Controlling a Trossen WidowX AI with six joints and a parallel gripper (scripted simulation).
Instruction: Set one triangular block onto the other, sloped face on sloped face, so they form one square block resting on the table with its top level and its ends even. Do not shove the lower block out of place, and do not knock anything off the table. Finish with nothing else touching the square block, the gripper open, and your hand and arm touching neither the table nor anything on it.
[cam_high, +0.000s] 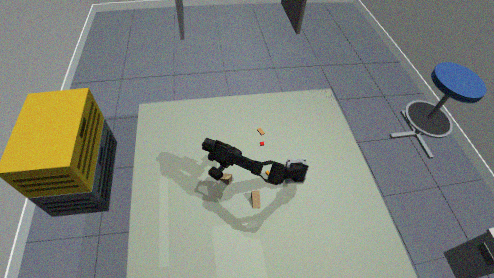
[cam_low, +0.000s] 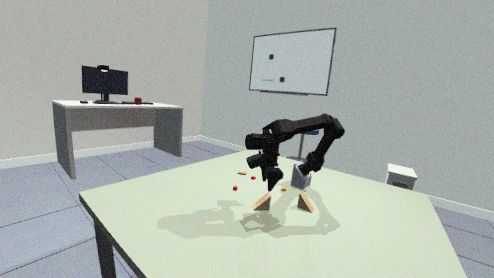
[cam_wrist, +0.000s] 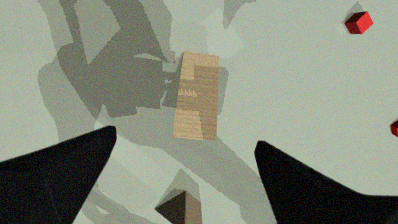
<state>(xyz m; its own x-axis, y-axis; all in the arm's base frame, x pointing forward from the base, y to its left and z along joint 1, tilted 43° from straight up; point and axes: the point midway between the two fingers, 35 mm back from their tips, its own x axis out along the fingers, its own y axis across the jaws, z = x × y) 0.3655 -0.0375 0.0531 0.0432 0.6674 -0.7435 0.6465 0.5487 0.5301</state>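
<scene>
two red cubes (cam_wrist: 359, 23) near blocks (cam_wrist: 197, 96)

Wrist cam: second triangular block (cam_wrist: 192, 210) cut off by bottom edge; one red cube (cam_wrist: 394, 128) clipped at right.

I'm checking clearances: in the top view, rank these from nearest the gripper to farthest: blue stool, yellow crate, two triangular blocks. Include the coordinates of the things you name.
1. Left triangular block (cam_high: 227, 178) (cam_low: 262, 202) (cam_wrist: 200, 100), close beside the gripper (cam_high: 216, 173) (cam_low: 271, 188) (cam_wrist: 186, 135).
2. Right triangular block (cam_high: 256, 199) (cam_low: 306, 202) (cam_wrist: 194, 212), lower right.
3. Yellow crate (cam_high: 50, 130), far left.
4. Blue stool (cam_high: 457, 80) (cam_low: 312, 132), far right.
</scene>
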